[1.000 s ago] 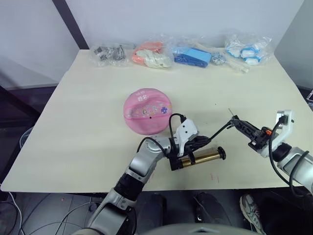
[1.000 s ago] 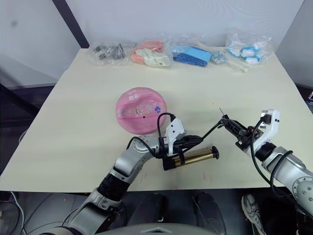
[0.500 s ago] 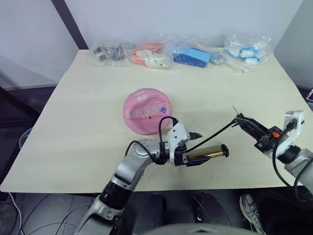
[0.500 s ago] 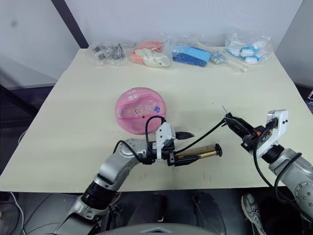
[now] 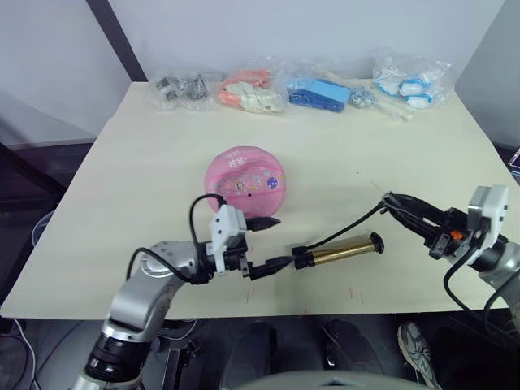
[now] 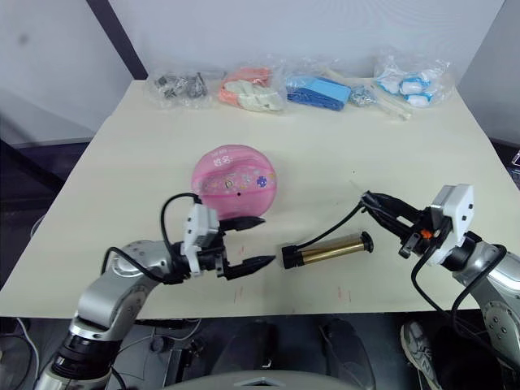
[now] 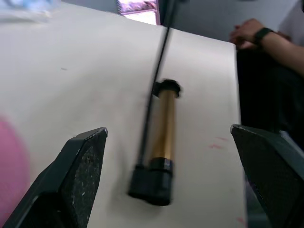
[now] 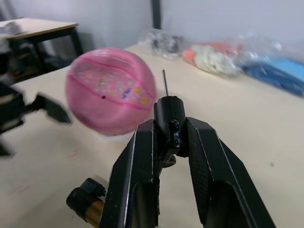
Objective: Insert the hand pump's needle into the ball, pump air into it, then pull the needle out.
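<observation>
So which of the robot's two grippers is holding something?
The right gripper. Its black fingers are shut on the needle end of the pump's hose. The left gripper is open and holds nothing; the hand pump lies on the table beside it.

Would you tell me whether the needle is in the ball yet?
Out. The needle stands clear of the ball, held at its hose end by the right hand.

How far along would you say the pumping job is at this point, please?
Early. Done: the right gripper is shut on the hose end, the needle sticking out towards the ball. In hand: the hand pump lies on the table, the open left gripper beside it. Left: inserting, pumping, pulling out.
</observation>
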Controlling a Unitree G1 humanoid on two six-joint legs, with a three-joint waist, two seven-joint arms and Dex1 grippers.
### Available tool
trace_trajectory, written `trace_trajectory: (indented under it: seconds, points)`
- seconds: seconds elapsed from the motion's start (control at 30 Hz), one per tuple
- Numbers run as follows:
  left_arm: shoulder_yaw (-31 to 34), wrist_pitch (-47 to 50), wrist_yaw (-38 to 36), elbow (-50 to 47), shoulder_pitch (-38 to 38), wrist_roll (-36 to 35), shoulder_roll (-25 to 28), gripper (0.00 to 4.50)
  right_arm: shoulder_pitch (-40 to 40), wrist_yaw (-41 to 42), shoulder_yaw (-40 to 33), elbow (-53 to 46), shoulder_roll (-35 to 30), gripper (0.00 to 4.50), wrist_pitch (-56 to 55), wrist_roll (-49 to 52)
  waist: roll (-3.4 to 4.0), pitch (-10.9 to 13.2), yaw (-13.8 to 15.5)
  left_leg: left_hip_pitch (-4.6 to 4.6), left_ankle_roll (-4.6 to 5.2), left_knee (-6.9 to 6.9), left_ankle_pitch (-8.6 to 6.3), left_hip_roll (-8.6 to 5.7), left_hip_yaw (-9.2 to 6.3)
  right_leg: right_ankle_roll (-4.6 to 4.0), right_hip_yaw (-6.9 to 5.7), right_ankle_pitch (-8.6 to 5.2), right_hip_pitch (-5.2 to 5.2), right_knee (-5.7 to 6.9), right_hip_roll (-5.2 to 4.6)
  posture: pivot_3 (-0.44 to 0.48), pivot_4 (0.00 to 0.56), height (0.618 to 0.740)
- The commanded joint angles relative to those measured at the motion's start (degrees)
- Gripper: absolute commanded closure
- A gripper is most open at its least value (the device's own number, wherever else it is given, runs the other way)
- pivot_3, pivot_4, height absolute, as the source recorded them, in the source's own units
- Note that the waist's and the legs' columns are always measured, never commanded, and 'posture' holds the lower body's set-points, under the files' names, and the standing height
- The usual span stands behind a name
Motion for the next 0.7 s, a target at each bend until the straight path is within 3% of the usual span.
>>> trace_trajectory:
  seconds: [0.03,0.43,0.7]
  points:
    - [4.17,-2.17,-0.82,0.02,-1.50,-2.28,1.20,0.08,-1.09,6.81,1.49,0.47,-0.89,4.16,-6.98,-3.19,-0.02,0.01,0.01,0.00,0.00,0.00,0.00,0.00,0.01,0.00,0.00,0.00,0.00,0.00,0.00,0.000,0.150,0.740]
    - [17.13,2.68,5.25,5.98,-13.29,-7.23,6.93,0.08,-5.78,12.35,4.60,3.83,0.66,4.16,-9.46,-2.30,-0.26,0.17,0.02,-0.01,-0.01,0.00,0.00,0.01,-0.08,-0.02,-0.09,0.01,0.00,0.02,-0.01,0.000,0.150,0.740]
    - [18.11,6.52,8.25,8.92,-11.35,-4.57,10.39,0.08,-7.10,12.40,5.62,5.62,2.67,4.16,-10.74,-3.08,-0.26,0.20,-0.07,-0.01,-0.01,-0.03,0.00,0.01,-0.06,-0.01,-0.06,0.01,-0.05,0.01,-0.02,0.000,0.150,0.740]
